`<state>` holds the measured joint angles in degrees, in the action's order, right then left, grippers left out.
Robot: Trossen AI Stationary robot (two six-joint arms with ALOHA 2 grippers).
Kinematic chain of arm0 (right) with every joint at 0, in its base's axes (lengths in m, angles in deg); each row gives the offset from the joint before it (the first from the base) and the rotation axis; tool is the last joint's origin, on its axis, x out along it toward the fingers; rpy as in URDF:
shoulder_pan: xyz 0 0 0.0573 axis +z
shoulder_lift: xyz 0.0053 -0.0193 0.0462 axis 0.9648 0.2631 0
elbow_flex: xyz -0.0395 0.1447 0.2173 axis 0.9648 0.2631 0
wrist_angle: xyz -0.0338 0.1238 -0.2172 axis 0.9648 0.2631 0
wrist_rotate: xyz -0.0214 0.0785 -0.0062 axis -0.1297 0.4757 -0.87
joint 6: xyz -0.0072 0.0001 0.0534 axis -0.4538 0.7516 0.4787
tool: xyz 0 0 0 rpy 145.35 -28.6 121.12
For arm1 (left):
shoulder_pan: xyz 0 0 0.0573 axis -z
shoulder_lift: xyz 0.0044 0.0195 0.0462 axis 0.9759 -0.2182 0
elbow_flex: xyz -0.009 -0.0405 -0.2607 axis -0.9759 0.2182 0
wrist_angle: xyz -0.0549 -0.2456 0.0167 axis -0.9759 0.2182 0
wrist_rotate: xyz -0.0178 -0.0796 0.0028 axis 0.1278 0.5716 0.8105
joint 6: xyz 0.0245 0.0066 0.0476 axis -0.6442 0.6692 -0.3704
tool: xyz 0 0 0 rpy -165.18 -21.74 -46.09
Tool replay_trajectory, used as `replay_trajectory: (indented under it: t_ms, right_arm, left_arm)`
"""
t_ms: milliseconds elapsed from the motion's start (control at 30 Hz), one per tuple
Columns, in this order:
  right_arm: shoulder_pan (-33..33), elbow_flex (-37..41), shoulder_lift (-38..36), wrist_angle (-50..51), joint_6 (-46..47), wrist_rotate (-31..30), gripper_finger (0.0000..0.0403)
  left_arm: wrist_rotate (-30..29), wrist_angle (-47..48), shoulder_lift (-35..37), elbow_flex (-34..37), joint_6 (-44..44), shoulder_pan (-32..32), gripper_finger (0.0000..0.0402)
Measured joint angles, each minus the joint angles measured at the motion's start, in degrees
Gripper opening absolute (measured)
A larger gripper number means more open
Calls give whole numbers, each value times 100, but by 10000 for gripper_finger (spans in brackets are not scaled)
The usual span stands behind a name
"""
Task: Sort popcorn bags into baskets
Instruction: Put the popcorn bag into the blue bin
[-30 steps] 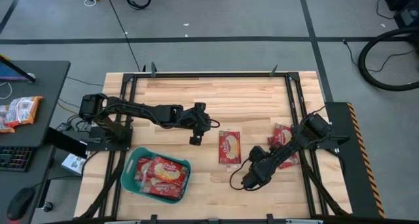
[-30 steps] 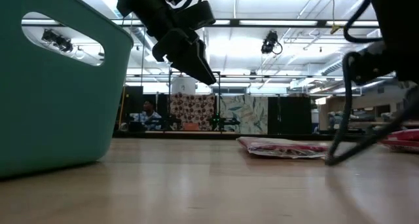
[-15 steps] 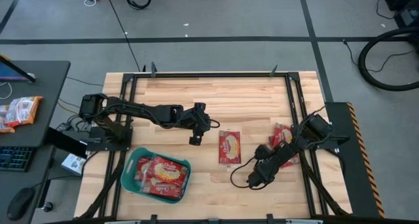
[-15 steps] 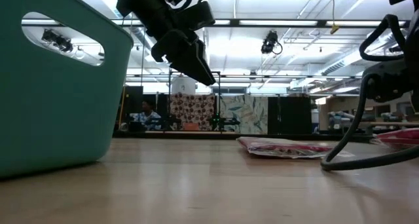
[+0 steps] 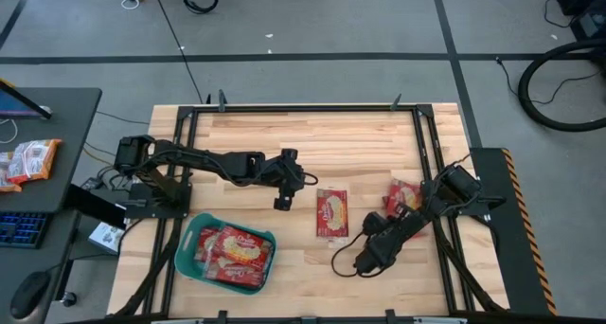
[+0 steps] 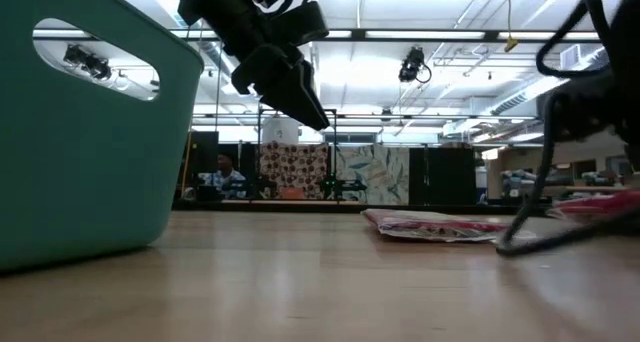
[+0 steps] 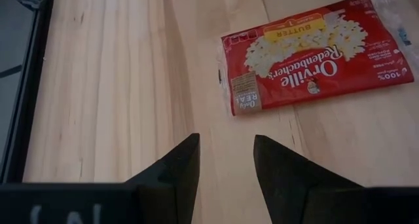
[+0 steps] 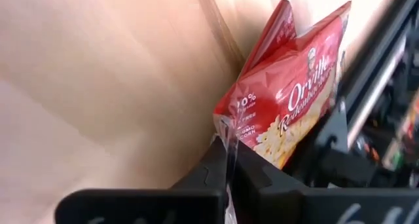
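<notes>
right claw (image 8: 228,160) clamped on popcorn bag (image 8: 294,112) edge | lift clear before swinging to basket (image 5: 189,258) | left claw (image 7: 226,160) apart, hovering above worktop (image 7: 111,86)

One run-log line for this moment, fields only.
left end effector: open, above table near middle packet | right end effector: shut on packet by right edge | tray: holds packets

Red popcorn bags (image 5: 236,254) in teal basket (image 5: 187,247)
</notes>
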<state>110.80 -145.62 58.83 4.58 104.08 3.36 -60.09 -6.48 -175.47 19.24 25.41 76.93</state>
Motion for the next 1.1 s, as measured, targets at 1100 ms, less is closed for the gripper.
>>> replay_trajectory:
  t_ms: [1100]
  right_arm:
    - [-223,-198,-1182,-2400,-4347,-3617,2]
  left_arm:
    - [844,-768,-459,-9,461,591,272]
